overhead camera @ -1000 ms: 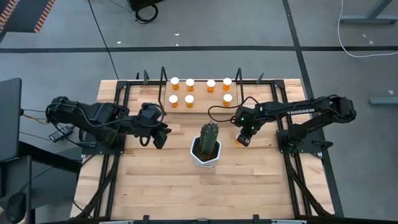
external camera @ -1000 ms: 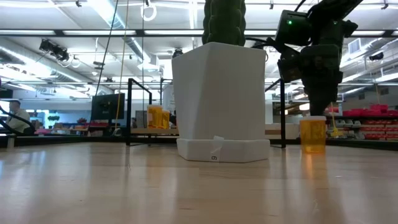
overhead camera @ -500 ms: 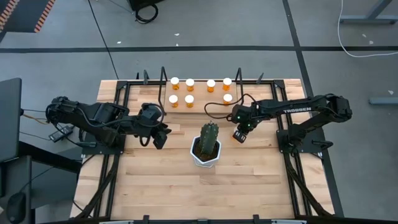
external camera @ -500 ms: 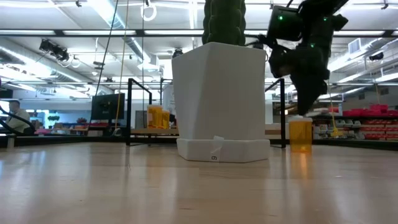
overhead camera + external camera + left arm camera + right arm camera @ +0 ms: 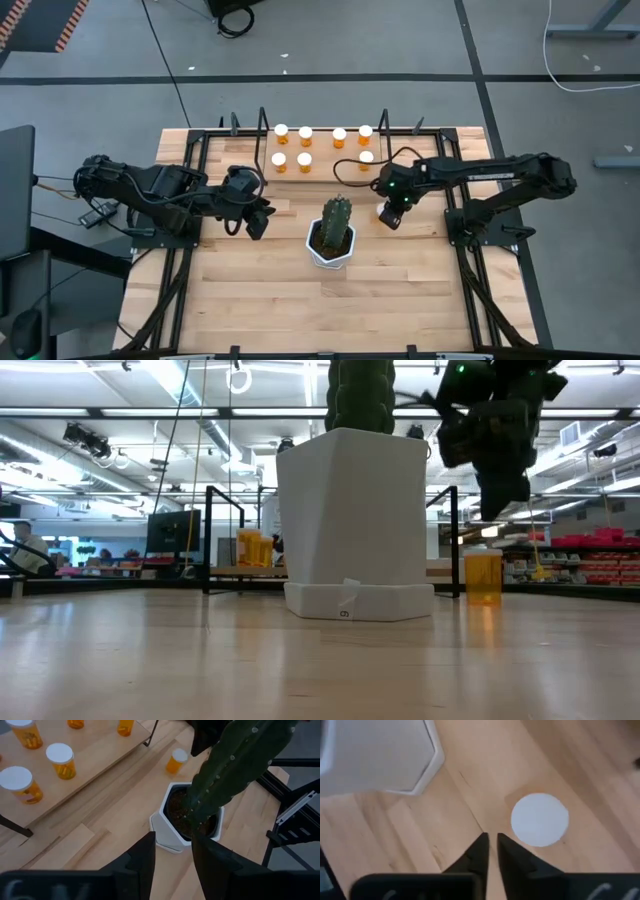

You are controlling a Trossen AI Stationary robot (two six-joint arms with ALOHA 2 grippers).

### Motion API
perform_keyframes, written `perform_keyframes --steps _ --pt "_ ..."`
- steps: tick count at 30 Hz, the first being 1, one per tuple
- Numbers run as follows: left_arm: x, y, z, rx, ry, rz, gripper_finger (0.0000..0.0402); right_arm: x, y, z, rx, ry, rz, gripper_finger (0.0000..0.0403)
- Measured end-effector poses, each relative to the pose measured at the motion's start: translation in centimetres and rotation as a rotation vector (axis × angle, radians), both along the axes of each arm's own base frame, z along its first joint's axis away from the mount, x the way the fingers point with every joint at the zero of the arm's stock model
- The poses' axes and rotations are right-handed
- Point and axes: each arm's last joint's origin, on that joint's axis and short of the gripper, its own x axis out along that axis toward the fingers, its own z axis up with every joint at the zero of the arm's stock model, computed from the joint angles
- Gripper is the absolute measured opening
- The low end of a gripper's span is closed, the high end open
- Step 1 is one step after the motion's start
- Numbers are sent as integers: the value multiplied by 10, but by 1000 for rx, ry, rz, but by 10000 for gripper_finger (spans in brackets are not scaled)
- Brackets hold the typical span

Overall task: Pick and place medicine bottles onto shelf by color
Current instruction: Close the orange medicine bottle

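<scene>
Lone bottle: upright on the bench right of the cactus pot, between pot and right edge, apart from both; white cap seen from straight above in the right wrist view.
Handling: judged light, stiff plastic, smooth-sided and easy to tip; best taken across the orange body just under the cap, squarely.
Right gripper: poised above the lone bottle and slightly off to one side, fingers nearly pressed together, holding nothing; would need spreading before descent.
Shelf: at the bench's far edge, centre; seven bottles standing on it in two rows.
Left gripper: waiting left of the cactus, fingers partly spread, empty.
Risk: a shove from closed fingertips likely to topple the bottle toward the pot.
</scene>
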Motion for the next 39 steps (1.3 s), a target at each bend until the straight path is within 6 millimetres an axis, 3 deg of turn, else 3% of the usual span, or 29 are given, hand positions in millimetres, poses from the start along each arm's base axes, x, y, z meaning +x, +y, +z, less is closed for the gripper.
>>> perform_keyframes --steps 5,10,14,23,30,39 --pt "0 0 0 11 3 -10 133 -9 -1 14 -104 -60 11 104" --pt "0 0 0 11 2 -10 135 -8 -3 13 -182 -46 42 181" --pt "0 0 0 9 -3 -10 132 -3 -4 4 -210 -1 72 202" --pt "1 -1 1 -1 -11 -5 130 10 -8 -19 -214 106 115 163" --pt "-1 -5 1 -6 -12 -20 132 9 -11 -20 -211 107 95 125" --pt "-1 -5 1 -11 -13 -15 128 1 -11 -40 -191 92 57 77"
